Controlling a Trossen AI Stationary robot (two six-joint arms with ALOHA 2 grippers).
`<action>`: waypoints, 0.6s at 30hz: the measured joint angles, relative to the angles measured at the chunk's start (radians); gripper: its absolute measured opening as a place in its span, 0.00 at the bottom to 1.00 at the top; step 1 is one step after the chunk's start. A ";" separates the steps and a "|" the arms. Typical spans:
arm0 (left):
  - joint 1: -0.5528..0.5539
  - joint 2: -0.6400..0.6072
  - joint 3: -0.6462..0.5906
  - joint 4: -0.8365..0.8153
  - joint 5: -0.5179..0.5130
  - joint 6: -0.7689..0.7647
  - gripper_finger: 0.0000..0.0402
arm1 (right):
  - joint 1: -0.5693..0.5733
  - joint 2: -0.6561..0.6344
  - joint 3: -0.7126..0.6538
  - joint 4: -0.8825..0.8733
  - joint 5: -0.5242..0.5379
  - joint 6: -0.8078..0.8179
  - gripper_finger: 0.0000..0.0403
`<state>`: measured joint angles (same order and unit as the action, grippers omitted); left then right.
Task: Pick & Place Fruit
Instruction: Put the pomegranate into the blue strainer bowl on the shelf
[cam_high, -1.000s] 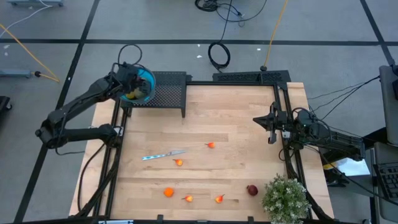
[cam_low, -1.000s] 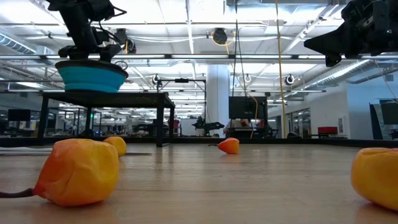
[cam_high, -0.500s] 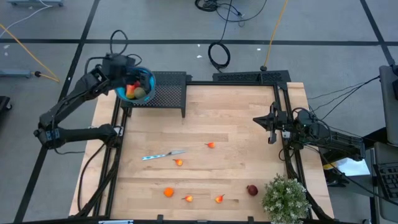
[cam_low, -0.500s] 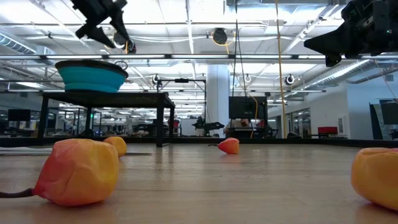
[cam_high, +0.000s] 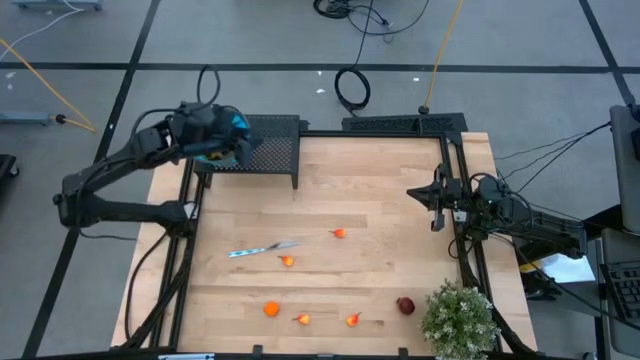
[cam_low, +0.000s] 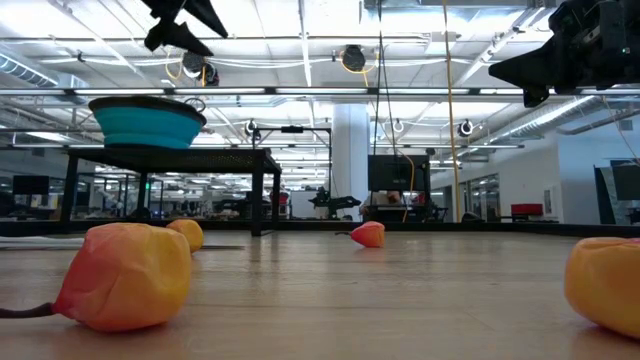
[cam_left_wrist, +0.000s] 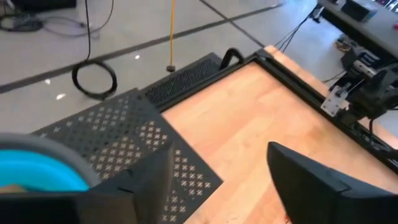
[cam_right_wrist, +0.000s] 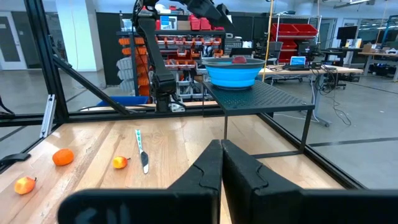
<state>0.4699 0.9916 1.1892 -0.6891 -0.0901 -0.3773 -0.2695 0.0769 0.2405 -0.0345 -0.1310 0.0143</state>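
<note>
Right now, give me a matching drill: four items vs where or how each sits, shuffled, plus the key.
Items:
1. blue bowl
2. knife
3. left end effector
4. right end effector

Places or states:
A. fingers shut, waiting at the table's right edge
B. flat on the wooden table, near the small orange fruit
C. on the black perforated stand
D. fingers apart and empty, above the bowl

Pairs: 1-C, 2-B, 3-D, 4-A
</note>
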 joint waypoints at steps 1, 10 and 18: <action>-0.017 0.000 0.000 0.006 -0.015 0.000 0.58 | 0.000 0.000 0.000 0.000 0.000 0.000 0.00; -0.154 0.000 0.000 0.007 -0.049 -0.027 0.26 | 0.000 0.000 0.000 0.005 0.000 0.000 0.00; -0.302 -0.001 -0.021 0.086 -0.069 -0.033 0.04 | 0.000 0.000 0.000 0.008 0.000 0.027 0.00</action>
<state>0.1676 0.9909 1.1683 -0.6028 -0.1589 -0.4103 -0.2691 0.0769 0.2405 -0.0261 -0.1314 0.0415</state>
